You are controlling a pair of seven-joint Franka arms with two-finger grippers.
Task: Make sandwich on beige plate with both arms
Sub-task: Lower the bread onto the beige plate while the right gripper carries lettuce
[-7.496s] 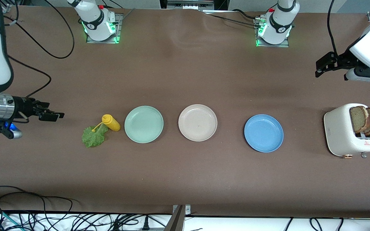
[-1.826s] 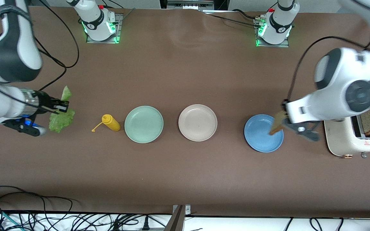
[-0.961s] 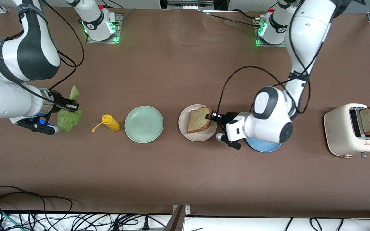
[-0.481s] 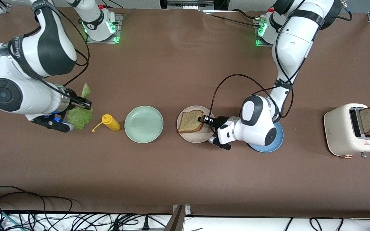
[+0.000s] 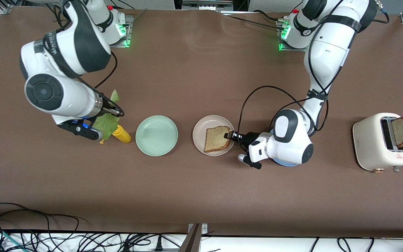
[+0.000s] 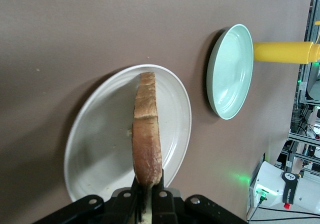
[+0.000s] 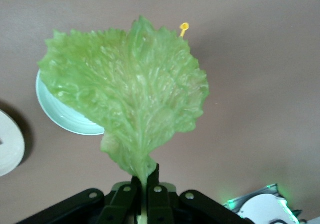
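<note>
My left gripper (image 5: 228, 135) is shut on one corner of a brown bread slice (image 5: 217, 139), which lies flat and low over the beige plate (image 5: 199, 134); whether it rests on the plate I cannot tell. In the left wrist view the bread slice (image 6: 146, 129) shows edge-on above the beige plate (image 6: 100, 144), pinched in the left gripper (image 6: 148, 186). My right gripper (image 5: 119, 112) is shut on the stem of a green lettuce leaf (image 5: 107, 122), over the yellow mustard bottle (image 5: 121, 134). The lettuce leaf (image 7: 130, 93) hangs from the right gripper (image 7: 145, 181).
A mint green plate (image 5: 156, 135) sits between the mustard bottle and the beige plate. A blue plate (image 5: 287, 164) lies mostly hidden under my left wrist. A white toaster (image 5: 373, 143) at the left arm's end holds a second bread slice (image 5: 402, 131).
The right arm has carried the lettuce toward the mustard bottle and mint plate. The left gripper has drawn the bread back a little over the beige plate, toward the blue plate.
</note>
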